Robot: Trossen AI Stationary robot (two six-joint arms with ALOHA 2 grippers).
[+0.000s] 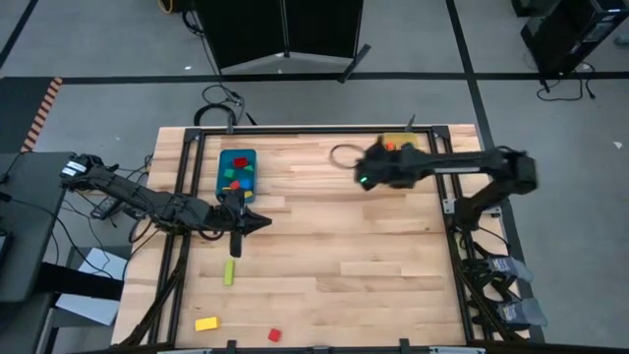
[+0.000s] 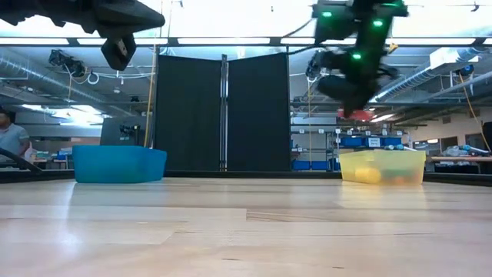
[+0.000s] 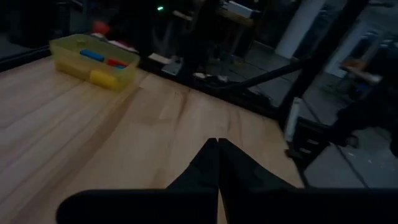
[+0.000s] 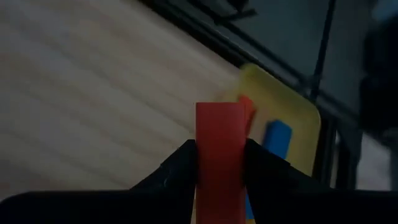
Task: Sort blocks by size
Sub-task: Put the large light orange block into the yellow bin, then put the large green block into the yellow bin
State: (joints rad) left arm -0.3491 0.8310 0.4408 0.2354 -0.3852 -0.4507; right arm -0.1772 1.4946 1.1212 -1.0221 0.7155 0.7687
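Right gripper (image 4: 221, 155) up in the air near the yellow bin (image 1: 401, 145), jaws pinching a red bar (image 4: 220, 152). Left gripper (image 3: 217, 163) beside the blue bin (image 1: 237, 171), jaws pressed together, empty. Green bar (image 1: 229, 271), yellow block (image 1: 206, 324), red cube (image 1: 274, 335) loose on the table (image 1: 334, 226).

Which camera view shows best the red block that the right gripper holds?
The right wrist view: the red block fills the middle, clamped in the right gripper. The low view shows only a red tip; the high view hides it; the left wrist view shows a red blur.
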